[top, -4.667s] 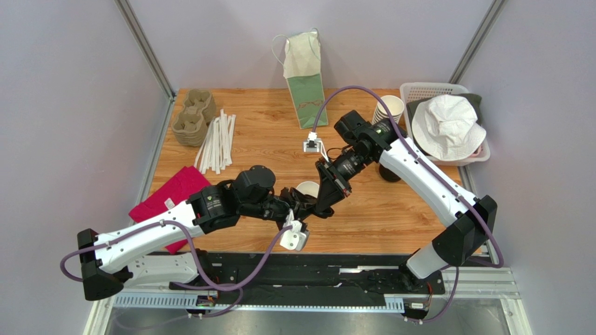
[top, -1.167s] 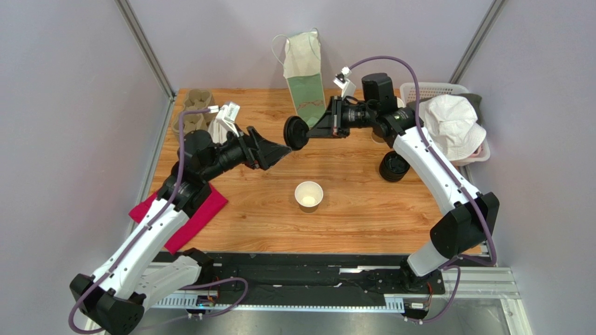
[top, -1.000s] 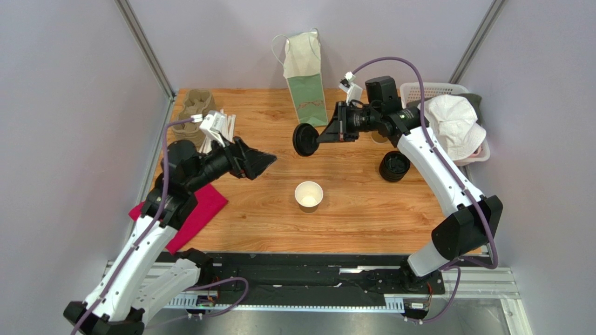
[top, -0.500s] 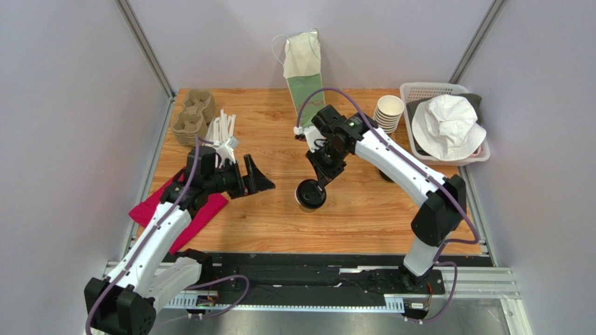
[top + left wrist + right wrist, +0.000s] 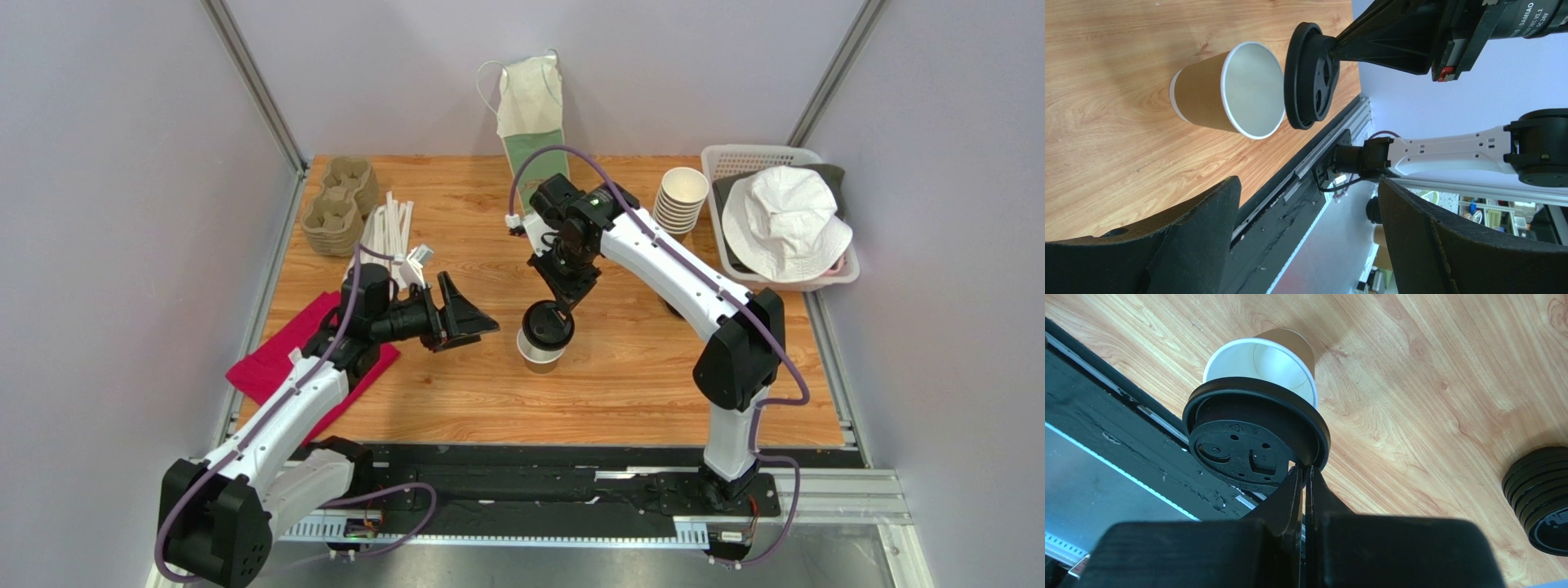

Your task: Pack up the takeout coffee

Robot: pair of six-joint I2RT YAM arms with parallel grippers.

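**Lid placement, both arms.** My right gripper [image 5: 1303, 471] has its jaws pressed together on the rim of the black lid [image 5: 1254, 447]. It pinches the lid at one edge, so the disc projects beyond the fingertips. The open kraft cup [image 5: 1223, 92] stands upright on the desk [image 5: 638, 380], nearer the near edge than the far one and about midway between the side edges. The lid lies just above the cup's mouth, roughly parallel to it and, as I judge, slightly off centre and not yet seated. The cup's long axis is vertical, so the coming move is a short descent along it. My left gripper [image 5: 472, 325], jaws spread wide and empty, stands just left of the cup, facing its wall. The right arm is directly over the cup.
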